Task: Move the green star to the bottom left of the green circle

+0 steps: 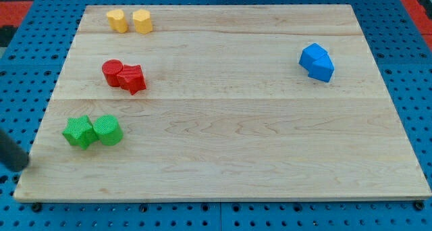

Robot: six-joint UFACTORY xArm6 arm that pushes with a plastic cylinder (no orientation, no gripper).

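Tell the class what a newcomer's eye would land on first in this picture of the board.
Probably the colour pairs: two yellow blocks at the view's top left, two red blocks below them, then the green star touching the green circle. Blue blocks sit alone at the right. My tip rests at the left edge, left of the star.

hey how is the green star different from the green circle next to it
The green star has a jagged, pointed outline; the green circle is a smooth round cylinder. The green star lies on the view's left of the pair, nearer the board's edge and my tip; the green circle lies on the view's right. The green star reaches slightly lower in the view than the green circle. Both share the same green and similar size, and they touch side by side.
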